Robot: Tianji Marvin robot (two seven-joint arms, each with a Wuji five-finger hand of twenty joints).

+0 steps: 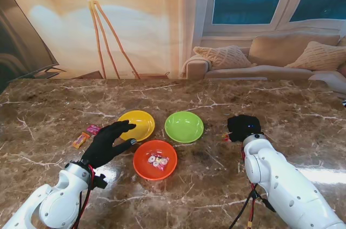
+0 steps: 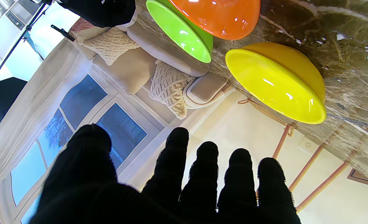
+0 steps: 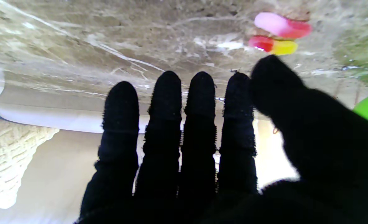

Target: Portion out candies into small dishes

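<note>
Three small dishes sit mid-table: a yellow dish point(image 1: 137, 125), a green dish point(image 1: 184, 126) and an orange dish point(image 1: 155, 160) holding several wrapped candies point(image 1: 157, 160). My left hand point(image 1: 108, 143) hovers open just left of the orange dish, fingers reaching toward the yellow one point(image 2: 277, 81). Two loose candies, one pink point(image 1: 93, 129) and one orange point(image 1: 80, 140), lie left of that hand. My right hand point(image 1: 244, 127) is partly open, palm down, right of the green dish. In the right wrist view, a pink-and-red candy point(image 3: 281, 27) and a red-and-yellow candy point(image 3: 272, 45) lie just beyond the thumb.
The marble table point(image 1: 281, 105) stretches wide on all sides of the dishes. A sofa with cushions point(image 1: 270, 59) and a floor lamp point(image 1: 94, 13) stand behind its far edge. A dark screen point(image 1: 19, 40) is at the far left.
</note>
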